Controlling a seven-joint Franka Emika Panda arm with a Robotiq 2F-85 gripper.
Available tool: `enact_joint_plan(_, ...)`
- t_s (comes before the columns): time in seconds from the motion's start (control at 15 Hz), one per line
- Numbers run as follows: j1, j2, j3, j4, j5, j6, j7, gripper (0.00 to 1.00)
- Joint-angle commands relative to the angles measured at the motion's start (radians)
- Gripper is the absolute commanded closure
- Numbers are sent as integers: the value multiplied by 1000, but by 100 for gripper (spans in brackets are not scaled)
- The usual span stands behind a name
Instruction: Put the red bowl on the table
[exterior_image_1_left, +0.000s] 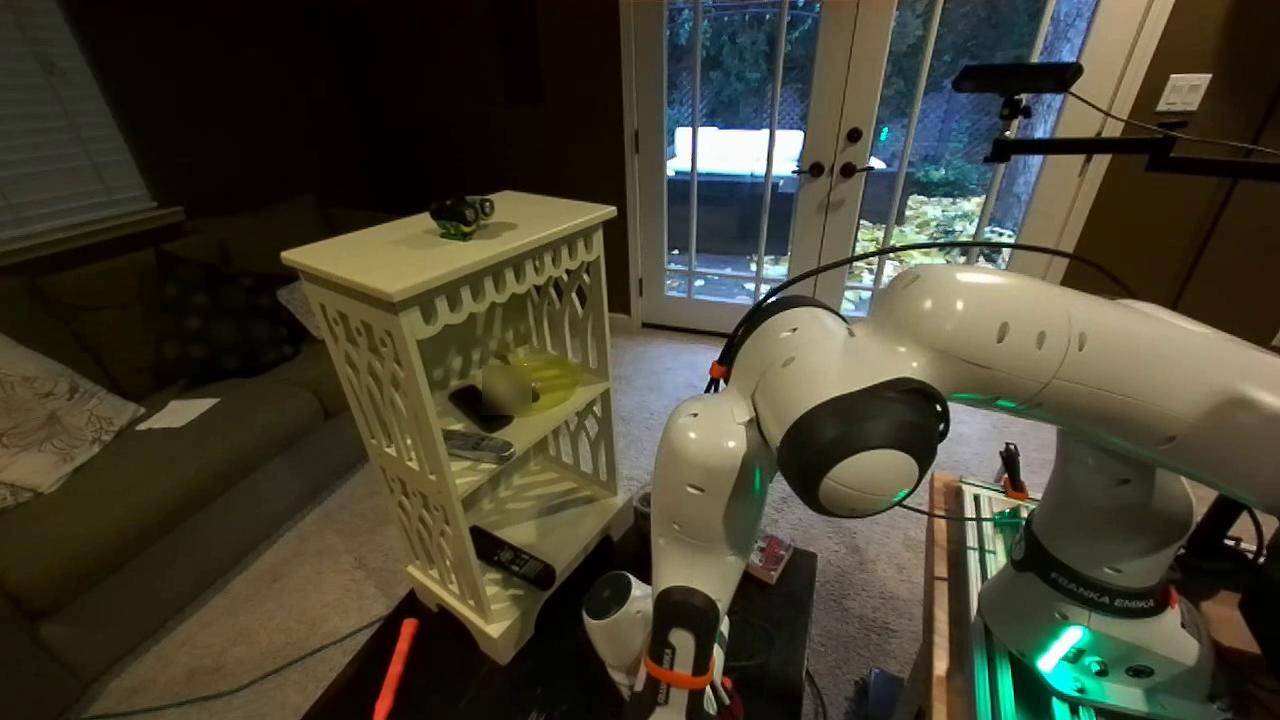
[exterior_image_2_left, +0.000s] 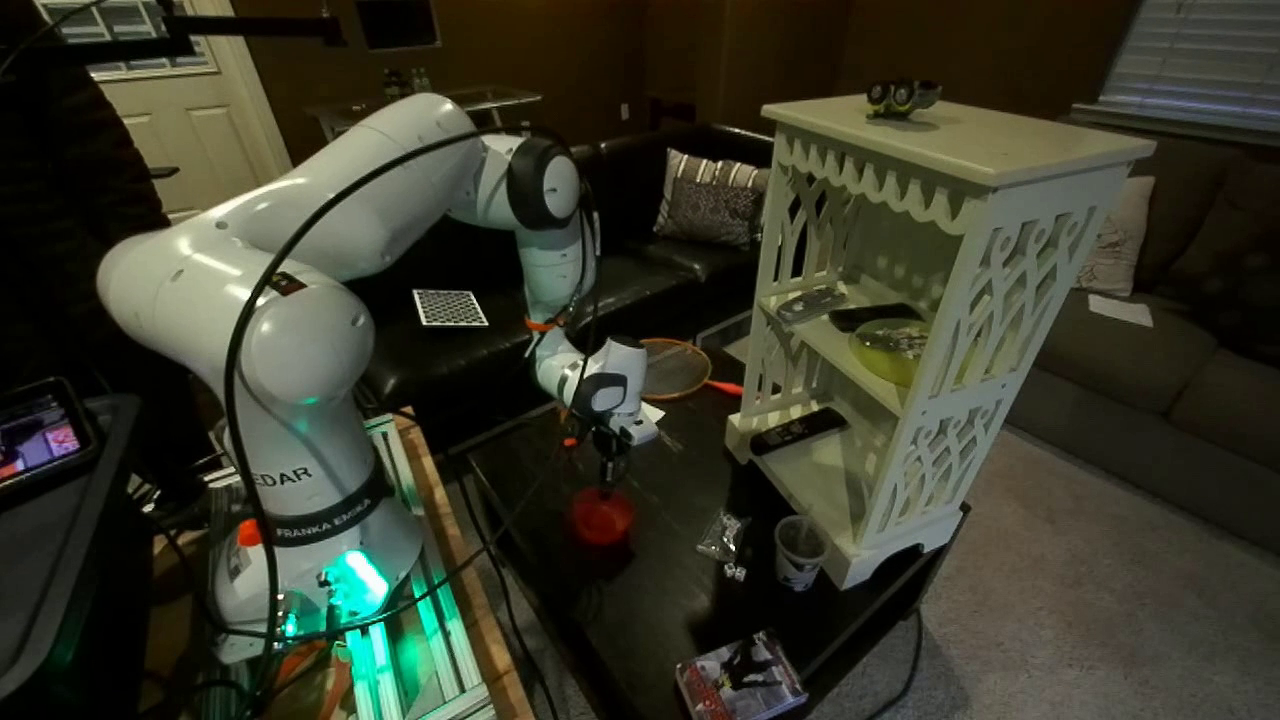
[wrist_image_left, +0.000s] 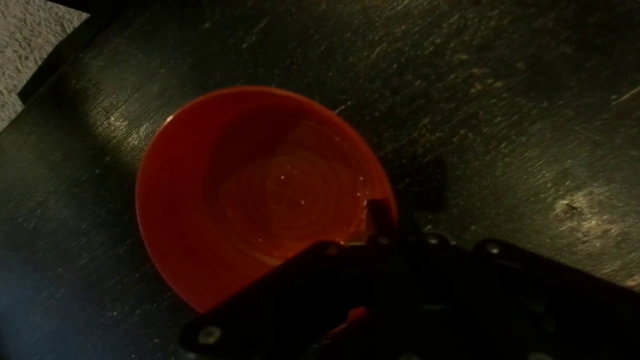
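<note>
- Red bowl (wrist_image_left: 280, 190): mouth up, hollow facing the wrist camera. Round rim, about as wide one way as the other — long axis can't be told.
- Where: at the black low table (exterior_image_2_left: 640, 620), on the arm's side, well apart from the shelf unit. Can't tell if its base touches the tabletop.
- Gripper (wrist_image_left: 398, 225): pinching the bowl's rim, one finger inside the bowl, one outside; dark linkages cover part of the bowl in the wrist view.
- Franka Panda arm (exterior_image_2_left: 390, 200): reaches out from its base, bends down at the elbow, gripper pointing down over the table in an exterior view.
- Cream lattice-sided shelf unit (exterior_image_2_left: 1010, 150): upright on the table, toy car (exterior_image_2_left: 902, 97) on top.
- Middle shelf: grey remote control (exterior_image_2_left: 812, 303), black flat device (exterior_image_2_left: 873, 317), translucent yellow-green bowl (exterior_image_2_left: 885, 368) with small shiny stuff in it — too dim to name.
- Bottom shelf: black remote control (exterior_image_2_left: 798, 430), lying flat.
- Printed plastic cup (exterior_image_2_left: 800, 565): upright on the table, just beside the shelf unit; contents unclear.
- Near the cup: clear plastic bag (exterior_image_2_left: 722, 535), small white cubes (exterior_image_2_left: 735, 572).
- Also on the table: orange-framed racket (exterior_image_2_left: 672, 368), picture-covered box or book (exterior_image_2_left: 742, 678).
</note>
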Motion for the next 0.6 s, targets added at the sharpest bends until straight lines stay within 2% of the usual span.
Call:
enact_joint_plan(0.0, 0, 11, -3, 32, -33, -30, 57, 65)
enact_joint_plan(0.2, -35, -58, 30, -39, -43, -34, 19, 44)
enact_joint_plan(0.33, -61, -134, 51, -131, -39, -31, -6, 30)
enact_joint_plan(0.53, -48, -245, 32, -292, -38, 81, -17, 9)
